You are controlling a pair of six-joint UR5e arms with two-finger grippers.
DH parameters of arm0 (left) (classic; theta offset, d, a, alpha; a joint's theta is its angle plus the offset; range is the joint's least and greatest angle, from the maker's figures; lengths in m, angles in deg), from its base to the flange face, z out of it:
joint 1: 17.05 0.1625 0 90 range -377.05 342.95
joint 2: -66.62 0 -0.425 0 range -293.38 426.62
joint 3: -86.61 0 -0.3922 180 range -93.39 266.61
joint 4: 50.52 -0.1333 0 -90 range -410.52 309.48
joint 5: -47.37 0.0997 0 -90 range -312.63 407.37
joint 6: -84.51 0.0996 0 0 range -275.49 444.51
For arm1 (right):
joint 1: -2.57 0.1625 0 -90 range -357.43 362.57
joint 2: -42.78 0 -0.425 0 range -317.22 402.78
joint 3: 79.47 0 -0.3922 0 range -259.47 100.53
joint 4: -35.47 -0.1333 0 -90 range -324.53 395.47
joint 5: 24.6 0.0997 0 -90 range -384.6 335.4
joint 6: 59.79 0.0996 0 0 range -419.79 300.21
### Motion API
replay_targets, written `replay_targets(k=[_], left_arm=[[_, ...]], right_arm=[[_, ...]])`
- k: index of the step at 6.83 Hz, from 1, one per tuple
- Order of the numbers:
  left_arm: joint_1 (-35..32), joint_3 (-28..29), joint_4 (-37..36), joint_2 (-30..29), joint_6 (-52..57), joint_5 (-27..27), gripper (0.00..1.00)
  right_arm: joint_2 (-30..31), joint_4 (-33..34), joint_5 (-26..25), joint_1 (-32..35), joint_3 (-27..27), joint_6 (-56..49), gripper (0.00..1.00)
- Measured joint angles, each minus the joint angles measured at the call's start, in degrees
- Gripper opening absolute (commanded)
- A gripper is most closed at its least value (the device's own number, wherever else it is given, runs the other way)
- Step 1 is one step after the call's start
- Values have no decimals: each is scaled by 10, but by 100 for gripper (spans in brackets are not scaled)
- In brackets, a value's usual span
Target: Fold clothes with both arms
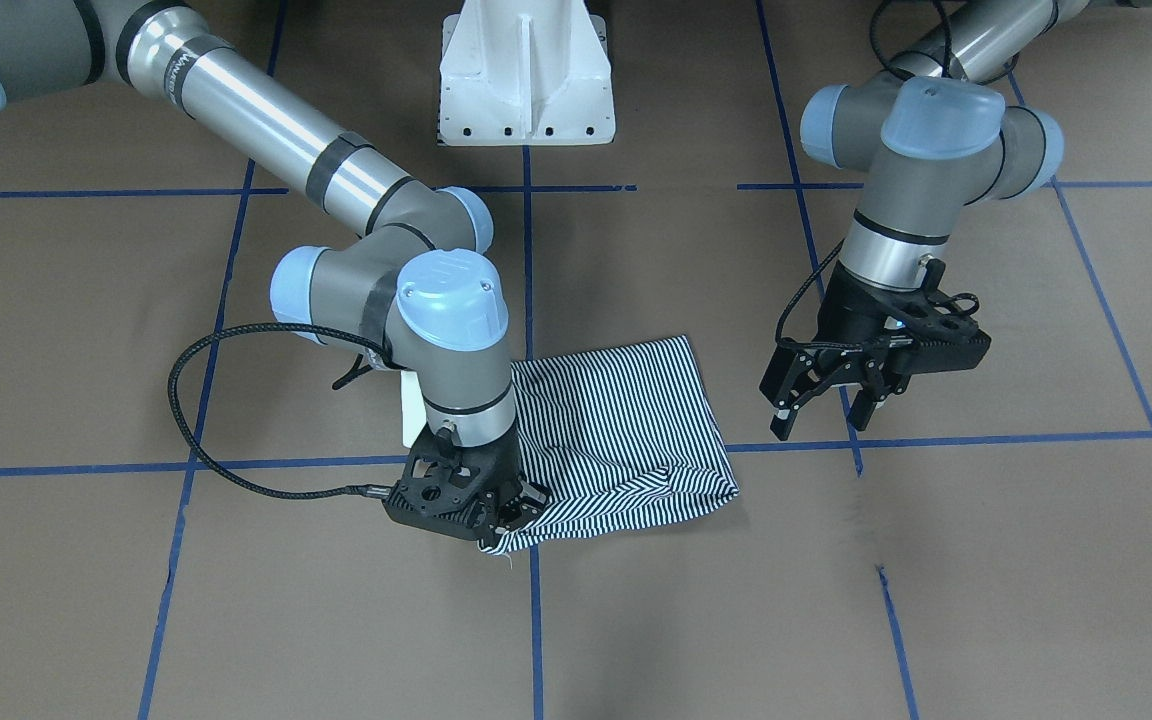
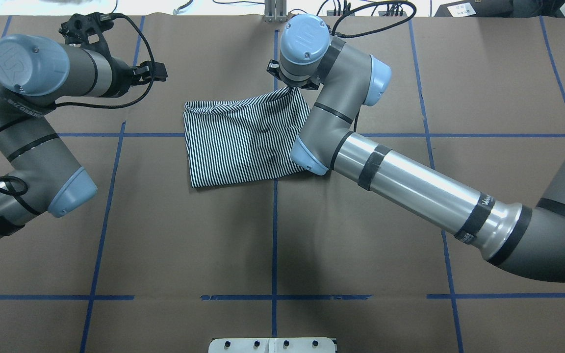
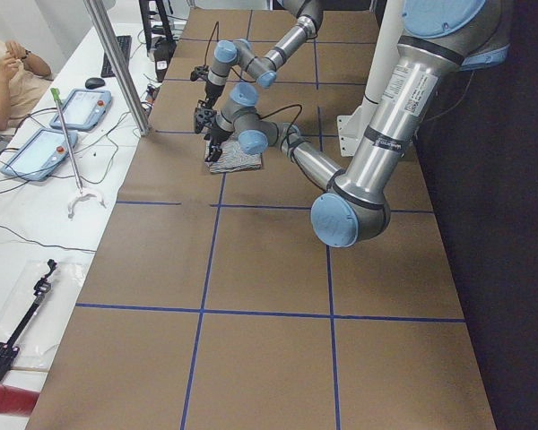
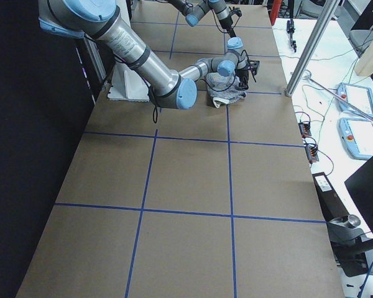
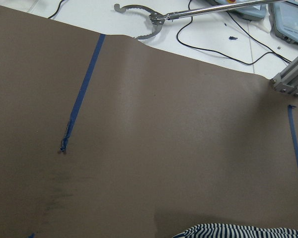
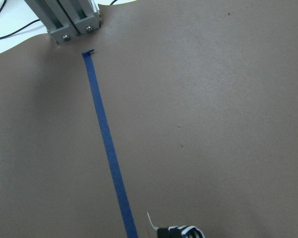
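One corner of the folded navy-and-white striped polo shirt [image 1: 626, 430], lying on your brown worktop [image 1: 986, 600], is pinched in the right arm's fingers [image 1: 534, 494]. The left arm's fingers [image 1: 783, 410] hang spread wide, clear of its opposite end and nearer the free corner.

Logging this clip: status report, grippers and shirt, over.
Right gripper shut on shirt corner. Left gripper open, empty, beside shirt. Shirt lies folded; nothing seen blocking.

Brown-covered table [image 2: 165, 235], blue tape grid [image 2: 274, 235]; folded striped shirt [image 2: 238, 142] lies on it, far corner apparently raised.
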Motion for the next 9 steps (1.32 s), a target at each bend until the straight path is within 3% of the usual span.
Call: replay_targets(k=[2, 3, 4, 5, 7, 9], left_arm=[[0, 0, 0, 0, -1, 0, 100], [0, 0, 0, 0, -1, 0, 100], [0, 0, 0, 0, -1, 0, 100], [0, 0, 0, 0, -1, 0, 100], [0, -1, 1, 5, 1, -1, 100], [-10, -28, 8, 39, 28, -47, 100]], right_arm=[[-12, 0, -4, 6, 36, -38, 0], [-13, 0, -6, 8, 44, -48, 64], [-13, 0, -7, 9, 47, -53, 93], [-13, 0, -7, 9, 49, -54, 100], [-14, 0, 7, 23, 47, -74, 100], [2, 0, 72, 67, 24, -126, 100]])
